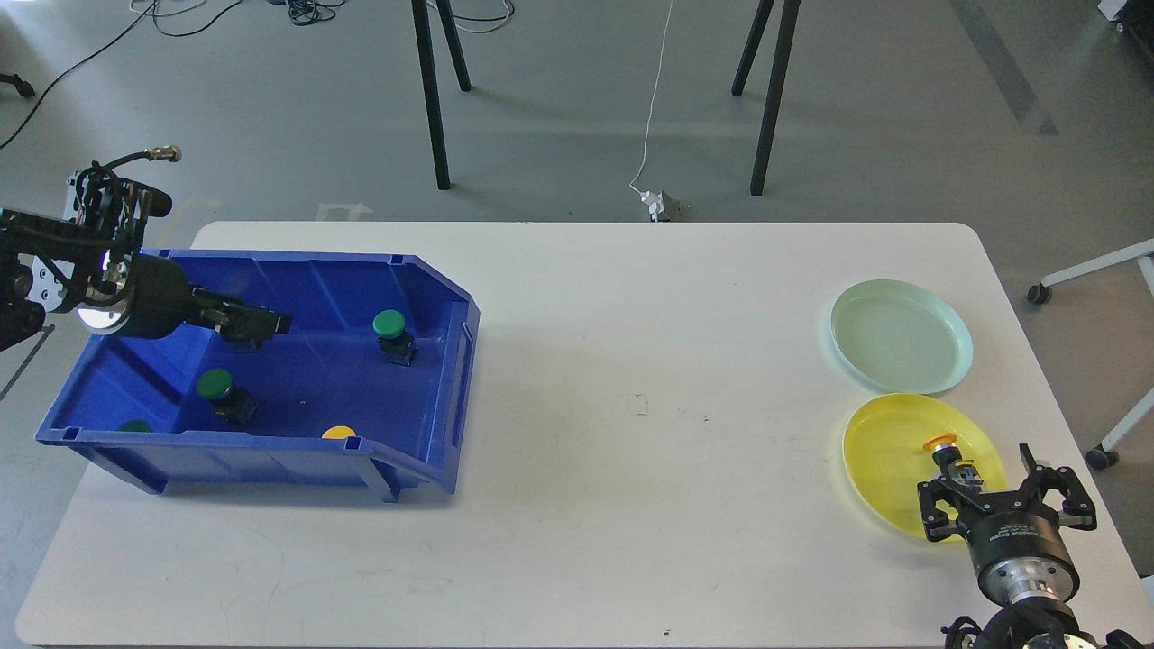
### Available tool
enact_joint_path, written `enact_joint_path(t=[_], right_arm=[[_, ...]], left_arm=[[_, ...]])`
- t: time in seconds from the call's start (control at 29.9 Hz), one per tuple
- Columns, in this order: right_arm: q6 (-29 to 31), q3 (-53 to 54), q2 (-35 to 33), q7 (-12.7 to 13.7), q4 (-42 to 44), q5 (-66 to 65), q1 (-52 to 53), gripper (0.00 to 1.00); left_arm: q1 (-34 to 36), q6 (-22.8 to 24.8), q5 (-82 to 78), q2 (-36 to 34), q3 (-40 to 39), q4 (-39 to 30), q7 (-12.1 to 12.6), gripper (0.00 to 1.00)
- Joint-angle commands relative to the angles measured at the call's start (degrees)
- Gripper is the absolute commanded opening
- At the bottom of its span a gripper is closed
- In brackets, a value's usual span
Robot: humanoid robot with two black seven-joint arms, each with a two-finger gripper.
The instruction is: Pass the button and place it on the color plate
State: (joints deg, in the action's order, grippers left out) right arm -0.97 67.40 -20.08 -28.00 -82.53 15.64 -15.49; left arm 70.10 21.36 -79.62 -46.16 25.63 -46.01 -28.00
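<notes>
**One button plated, several left in the bin**

A yellow-capped button [945, 448] lies on the yellow plate [879, 460] near the table's [631, 406] right front corner. The right gripper [1005, 487] sits just in front of it with fingers spread wide and nothing between them, so that placement looks done. The pale green plate [902, 335], just beyond along the right edge, holds nothing.

At the table's left edge, the blue bin [270, 442] still holds two green buttons [390, 329] [216, 389] in full view, plus a green cap [135, 425] and a yellow cap [339, 433] half hidden by the front wall. The left gripper [261, 322] reaches into the bin's back left part; it is dark and seen from the side, so I cannot tell whether it is clenched, but it is holding nothing.

I judge most of the task remains: each button must be picked, passed across and plated by colour.
</notes>
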Motion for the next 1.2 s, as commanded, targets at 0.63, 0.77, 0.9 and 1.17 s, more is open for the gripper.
enact_joint_path(t=[0.63,0.77,0.9,1.17], right_arm=[[0.79,0.18,1.1,0.0,-0.17,0.18,-0.07,0.97],[0.79,0.18,1.1,0.0,-0.17,0.18,-0.07,0.97],[0.79,0.18,1.1,0.0,-0.17,0.09,-0.07,0.97],[0.79,0.27,1.1,0.0,-0.17,0.09,-0.24,0.97]], left_arm=[[-6.38,1.4,-2.2,0.11,1.18,4.96,0.0,0.81],[-8.05,1.32,-2.2,0.37,1.09,7.24,0.0,0.81],[-8.05,1.32,-2.12,0.72,0.92,7.86,0.0,0.8],[-8.05,1.4,-1.68,1.34,0.39,7.77,0.0,0.8]])
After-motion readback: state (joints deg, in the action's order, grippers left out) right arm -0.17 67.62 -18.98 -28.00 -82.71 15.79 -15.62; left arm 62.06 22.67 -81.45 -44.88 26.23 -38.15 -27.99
